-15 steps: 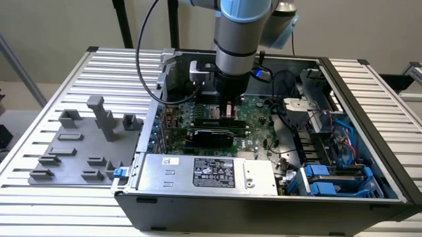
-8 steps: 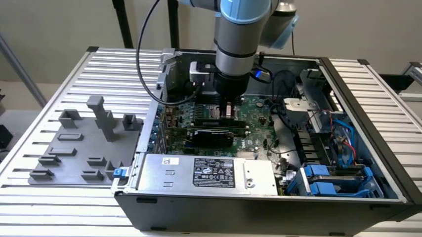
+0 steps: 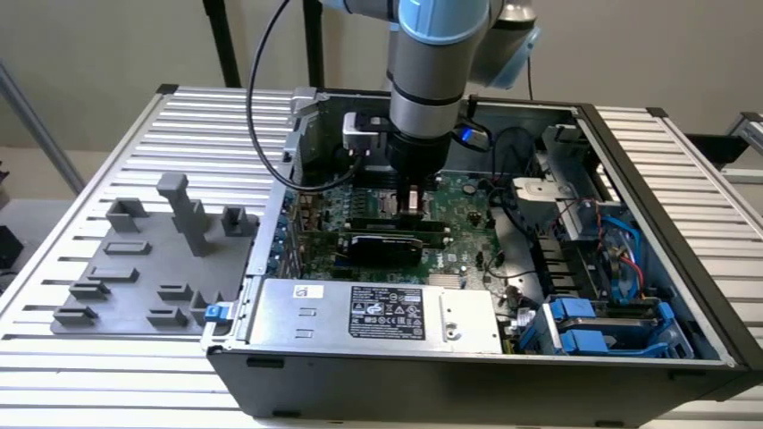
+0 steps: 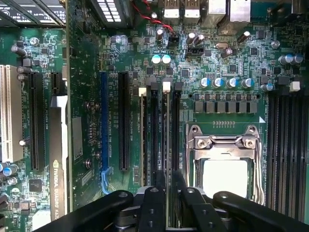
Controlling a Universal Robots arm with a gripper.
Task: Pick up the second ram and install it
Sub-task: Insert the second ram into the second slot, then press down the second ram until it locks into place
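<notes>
Holding: nothing; the gripper (image 4: 166, 193) has its fingers (image 4: 155, 203) open around the second ram (image 4: 164, 140), a thin stick seen edge-on and upright between them.
Position of stick: lowered into a memory slot (image 4: 165, 130) on the motherboard (image 4: 227, 63), just beside the processor socket (image 4: 224, 164); whether it is fully seated cannot be told.
Neighbouring slot: another stick (image 4: 144, 140) appears to stand in the slot with the white latch (image 4: 142, 91) alongside, so the first seems already fitted.
Arm: standing over the middle of the open computer case (image 3: 667, 170), wrist pointing straight down at the board.
Other contents: graphics card (image 3: 394, 243) near the gripper, power supply (image 3: 381, 313) at the near edge.
Outside: grey parts holder (image 3: 155, 268) to the exterior view's left on the slatted table (image 3: 71, 357).
Progress: pick-up done; stick in the slot, gripper opened to release it.
</notes>
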